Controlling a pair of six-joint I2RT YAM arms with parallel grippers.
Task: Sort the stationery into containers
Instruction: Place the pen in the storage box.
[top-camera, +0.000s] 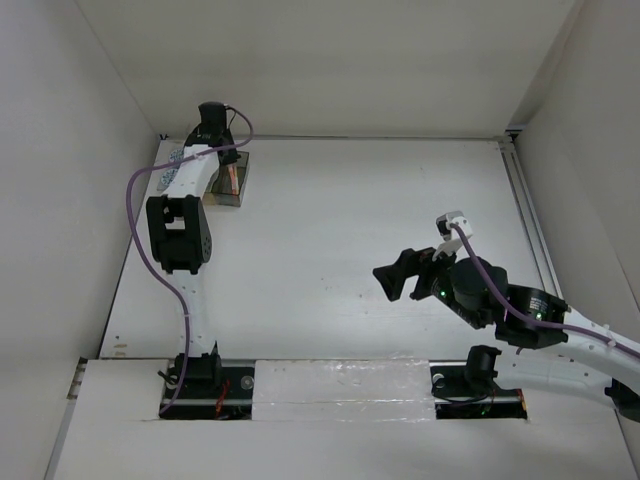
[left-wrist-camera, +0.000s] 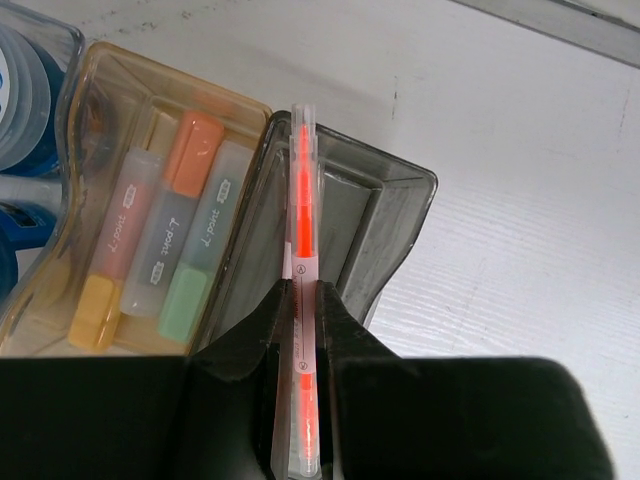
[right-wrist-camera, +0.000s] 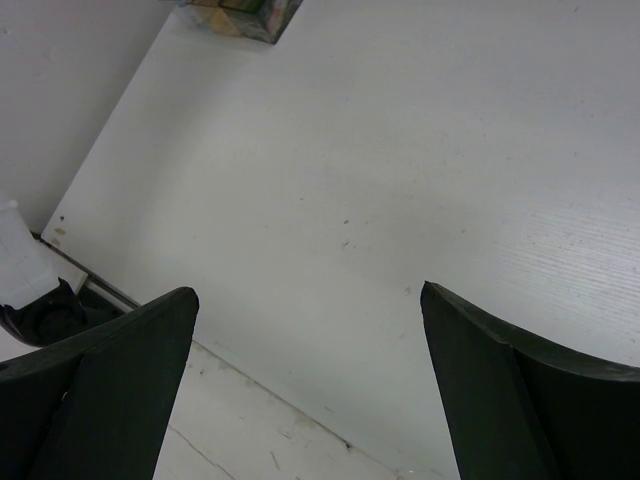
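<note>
One thin orange-red pen with a clear barrel (left-wrist-camera: 301, 220) is pinched between the black fingers of the left gripper (left-wrist-camera: 301, 305), whose jaws are closed tight on its lower half. In the left wrist view the pen runs straight up the middle of the frame, above the open inside of the smoky dark grey translucent plastic bin (left-wrist-camera: 392, 215), to the right of where that bin meets its neighbour. Whether the pen's far tip touches the rim cannot be told.

Just left of it, the amber-orange translucent plastic bin (left-wrist-camera: 182, 88) holds three short frosted markers (left-wrist-camera: 168, 235) lying side by side, capped yellow, orange and green. Further left, at the frame's upper left edge, the clear plastic bin (left-wrist-camera: 68, 42) holds blue-and-white patterned rolls (left-wrist-camera: 22, 95), only partly in view.

Seen from the top camera, the row of bins sits in the upper left corner of the white table (top-camera: 360, 220), with the left arm stretched out over it. The right gripper (top-camera: 398, 276) hangs well apart from them, right of centre, its jaws spread wide and holding nothing, with bare tabletop below.
</note>
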